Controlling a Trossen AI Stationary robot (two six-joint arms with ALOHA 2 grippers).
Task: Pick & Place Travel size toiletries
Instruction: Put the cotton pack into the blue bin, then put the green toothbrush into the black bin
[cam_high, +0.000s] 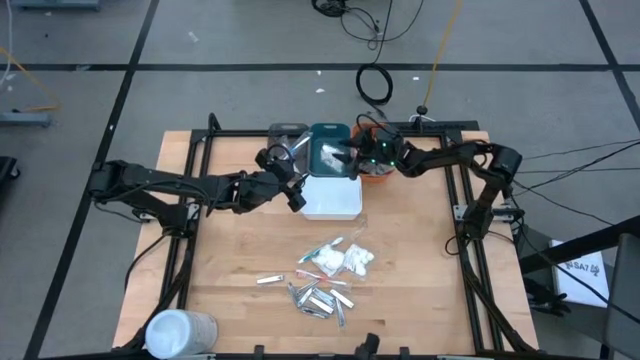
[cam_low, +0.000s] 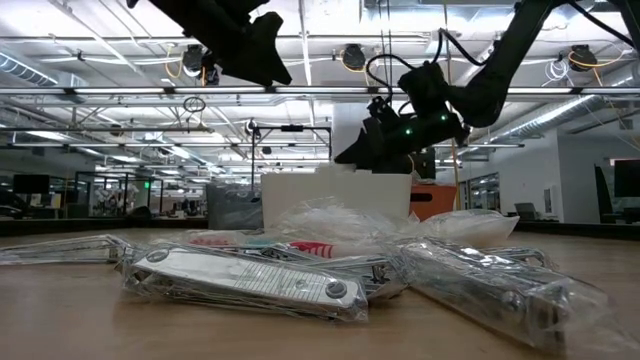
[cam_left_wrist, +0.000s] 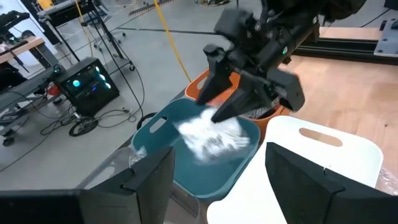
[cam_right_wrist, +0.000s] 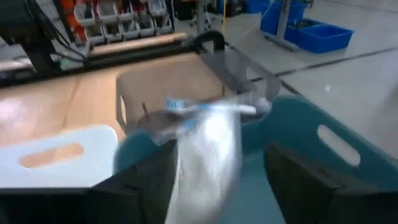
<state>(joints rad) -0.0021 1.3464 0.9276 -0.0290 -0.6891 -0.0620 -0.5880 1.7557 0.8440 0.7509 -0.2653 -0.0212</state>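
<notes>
A clear-wrapped toiletry shows blurred between and just below my right gripper's (cam_right_wrist: 217, 180) open fingers, over the teal tray (cam_high: 328, 150). In the left wrist view the same wrapped item (cam_left_wrist: 211, 134) is a white smear inside the teal tray (cam_left_wrist: 186, 168), under my right gripper (cam_left_wrist: 225, 99). My left gripper (cam_high: 290, 178) hangs open with nothing in it, above the near-left side of the teal tray and the white tray (cam_high: 332, 197). The other travel size toiletries (cam_high: 325, 275) lie in a loose pile on the table, near the front. My right gripper stands open over the teal tray with the wrapped item (cam_left_wrist: 211, 134) at its fingertips (cam_left_wrist: 214, 81). The item is blurred, and I cannot tell whether a finger touches it.
The grey tray (cam_high: 287, 135), the teal tray and an orange tray (cam_high: 377, 172) stand in a row at the table's far edge. The white tray lies just in front of them. A big white cylinder (cam_high: 180, 330) lies at the near left corner. Bare wood lies between trays and pile.
</notes>
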